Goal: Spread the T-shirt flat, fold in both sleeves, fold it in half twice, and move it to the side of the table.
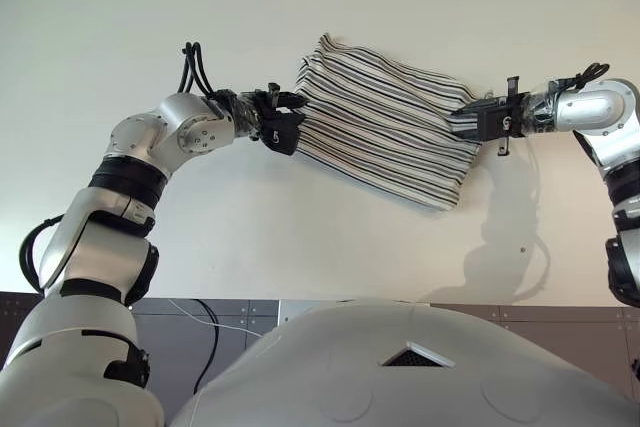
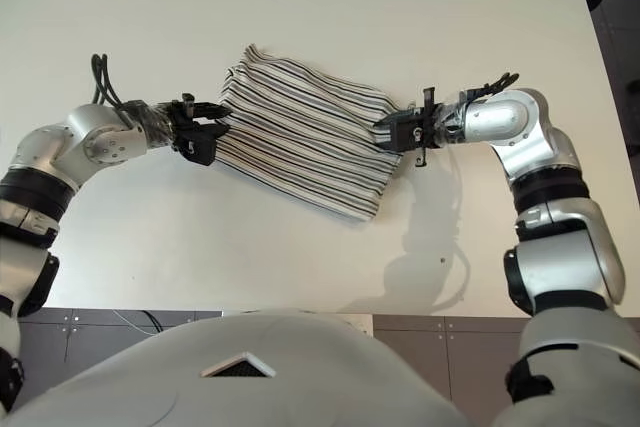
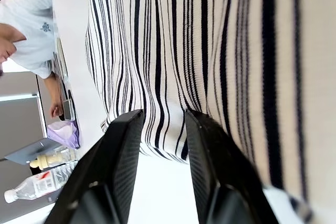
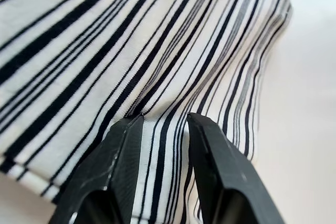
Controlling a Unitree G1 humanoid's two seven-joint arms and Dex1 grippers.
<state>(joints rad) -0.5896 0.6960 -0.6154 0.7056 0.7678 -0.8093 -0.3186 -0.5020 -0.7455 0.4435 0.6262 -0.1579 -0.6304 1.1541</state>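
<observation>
White table (image 1: 300, 247) nearest, then the striped T-shirt (image 1: 385, 122) mid-table as a compact, slightly skewed rectangle with no sleeves sticking out, so spreading, sleeve folds and both halvings look done. Left gripper (image 1: 297, 102) at its left end and right gripper (image 1: 462, 117) at its right end each look clamped on a bit of striped edge, cloth showing between the fingers in both wrist views. What's left, as I judge it: carry the bundle to the table's side and let go; a plastic bottle (image 3: 31, 187) sits farther off past the shirt.
</observation>
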